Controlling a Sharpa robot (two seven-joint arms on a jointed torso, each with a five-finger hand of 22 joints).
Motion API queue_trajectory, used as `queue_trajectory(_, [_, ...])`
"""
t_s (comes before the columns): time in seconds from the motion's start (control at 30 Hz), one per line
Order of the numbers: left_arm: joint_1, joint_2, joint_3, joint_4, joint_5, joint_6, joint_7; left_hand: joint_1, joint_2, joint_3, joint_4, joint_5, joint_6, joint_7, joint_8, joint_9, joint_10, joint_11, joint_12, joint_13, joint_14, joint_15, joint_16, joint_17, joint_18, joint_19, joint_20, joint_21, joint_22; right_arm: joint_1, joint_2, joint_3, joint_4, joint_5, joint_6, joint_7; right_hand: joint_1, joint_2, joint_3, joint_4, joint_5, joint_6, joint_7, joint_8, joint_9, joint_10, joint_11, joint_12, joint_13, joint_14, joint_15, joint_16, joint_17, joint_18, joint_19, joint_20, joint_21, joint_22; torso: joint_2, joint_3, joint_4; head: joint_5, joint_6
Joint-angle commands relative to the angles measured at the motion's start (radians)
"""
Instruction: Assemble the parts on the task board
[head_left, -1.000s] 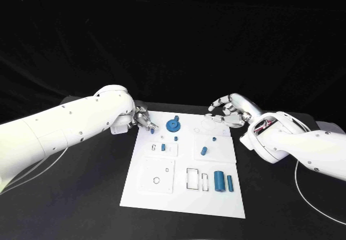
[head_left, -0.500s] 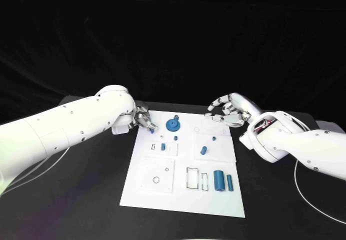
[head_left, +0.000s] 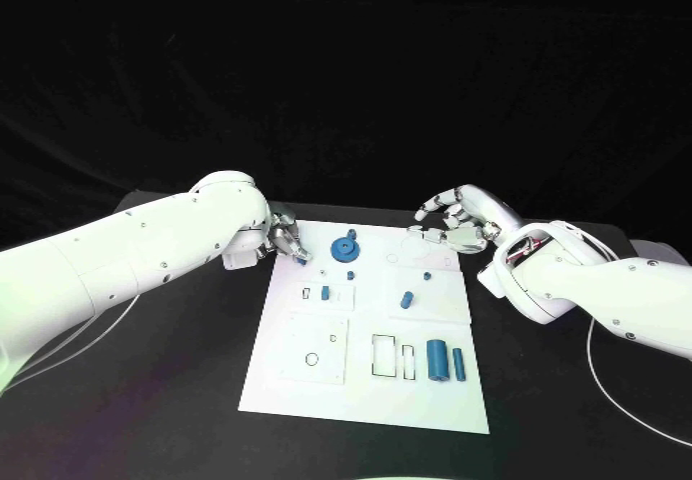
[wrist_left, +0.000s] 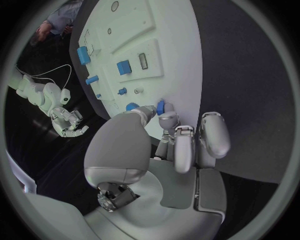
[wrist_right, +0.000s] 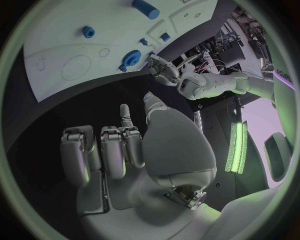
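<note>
**Small blue piece pinched at the board's far left corner**

Risk of dropping or tilting: held only at the fingertips (wrist_left: 164, 116) of the left hand (head_left: 283, 240), so a slight slip or a skewed approach could send the small blue piece (wrist_left: 160, 107) off the edge of the white board (head_left: 433, 400), since the pinch sits right at the board's far left corner. Could also bump the blue gear (head_left: 345, 248) standing just beside. Pinched between thumb and fingertips in the left wrist view, remaining fingers curled close alongside. Right hand (head_left: 459, 224) hovering over the far right corner, fingers loosely curled and apart, holding nothing, well clear of the blue cylinders (head_left: 437, 359) near the front edge.
</note>
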Motion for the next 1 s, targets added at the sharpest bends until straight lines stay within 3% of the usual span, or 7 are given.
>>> queue_trajectory(0.03, [0.0, 0.002, 0.0, 0.0, 0.017, -0.005, 0.016, 0.049, 0.013, 0.032, -0.02, 0.003, -0.004, -0.006, 0.006, -0.001, -0.004, -0.004, 0.005, -0.001, 0.095, -0.001, 0.0, 0.241, 0.003, -0.004, 0.002, 0.0, 0.002, -0.001, 0.0, 0.0, 0.0, -0.009, 0.012, -0.001, 0.0, 0.005, -0.003, -0.001, 0.006, -0.007, 0.001, 0.006, 0.001, 0.031, -0.007, -0.005, 0.181, 0.085, -0.004, -0.006, 0.173, -0.002, 0.079, -0.005, -0.005, 0.23, 0.0, 0.0001, 0.0001, 0.0, -0.001])
queue_trajectory(0.1, [0.0, 0.002, 0.0, 0.0, 0.025, -0.012, 0.017, 0.091, 0.023, 0.074, -0.046, 0.004, -0.009, -0.006, 0.013, 0.002, -0.003, -0.005, 0.005, -0.002, 0.095, -0.003, 0.0, 0.241, 0.003, -0.004, 0.0, 0.001, 0.003, -0.001, 0.0, 0.0, 0.0, -0.009, 0.013, -0.001, 0.003, 0.006, -0.003, -0.002, 0.011, -0.008, 0.001, 0.007, 0.002, 0.032, -0.007, -0.004, 0.182, 0.085, -0.004, -0.006, 0.173, -0.002, 0.079, -0.005, -0.005, 0.23, -0.001, 0.0002, 0.0003, 0.0, -0.001])
queue_trajectory(0.17, [0.0, 0.0, 0.0, 0.002, 0.039, -0.02, 0.019, 0.106, 0.017, 0.13, -0.066, 0.003, -0.016, -0.003, 0.033, 0.013, 0.0, -0.003, 0.006, -0.003, 0.095, 0.0, 0.0, 0.241, 0.003, -0.004, 0.001, 0.001, 0.004, -0.001, 0.0, 0.0, 0.0, -0.009, 0.014, -0.002, 0.003, 0.006, -0.003, -0.002, 0.013, -0.008, 0.001, 0.008, 0.003, 0.032, -0.007, -0.005, 0.181, 0.085, -0.004, -0.006, 0.173, -0.002, 0.078, -0.005, -0.006, 0.229, -0.001, 0.0001, 0.0003, 0.0, -0.001])
queue_trajectory(0.43, [0.0, -0.026, 0.001, 0.034, 0.113, -0.054, 0.021, 0.081, -0.005, 0.239, -0.1, 0.003, -0.029, -0.002, 0.08, 0.036, 0.005, -0.002, 0.009, -0.006, 0.093, 0.001, -0.004, 0.234, 0.003, -0.005, 0.003, 0.002, 0.006, -0.001, -0.001, 0.0, 0.0, -0.009, 0.018, -0.003, 0.004, 0.006, -0.003, -0.002, 0.016, -0.009, 0.001, 0.008, 0.003, 0.033, -0.007, -0.003, 0.183, 0.085, -0.004, -0.006, 0.174, -0.002, 0.078, -0.006, -0.006, 0.229, -0.002, 0.0009, 0.0014, 0.0, -0.001])
queue_trajectory(0.83, [0.0, -0.145, 0.001, 0.233, 0.194, -0.126, 0.007, 0.024, -0.034, 0.33, -0.138, 0.005, -0.028, -0.008, 0.122, 0.045, 0.012, -0.008, 0.018, -0.002, 0.092, -0.004, -0.006, 0.23, 0.002, -0.003, -0.001, 0.004, 0.011, -0.001, -0.005, 0.0, -0.002, -0.009, 0.024, -0.008, 0.005, 0.006, -0.003, -0.002, 0.018, -0.009, 0.001, 0.008, 0.004, 0.032, -0.007, -0.004, 0.182, 0.085, -0.004, -0.007, 0.173, -0.002, 0.078, -0.006, -0.006, 0.229, -0.007, 0.0017, 0.0075, 0.002, -0.002])
queue_trajectory(1.0, [-0.012, -0.185, -0.001, 0.3, 0.182, -0.147, 0.005, -0.002, -0.043, 0.365, -0.153, 0.005, -0.029, -0.01, 0.139, 0.044, 0.025, -0.01, 0.04, 0.021, 0.093, -0.007, -0.004, 0.233, 0.002, 0.0, -0.004, 0.007, 0.016, -0.001, -0.006, -0.001, -0.002, -0.009, 0.026, -0.009, 0.005, 0.006, -0.003, -0.002, 0.018, -0.009, 0.001, 0.008, 0.004, 0.032, -0.007, -0.004, 0.182, 0.085, -0.004, -0.007, 0.173, -0.002, 0.078, -0.006, -0.006, 0.229, -0.011, 0.0028, 0.0121, 0.002, -0.009])
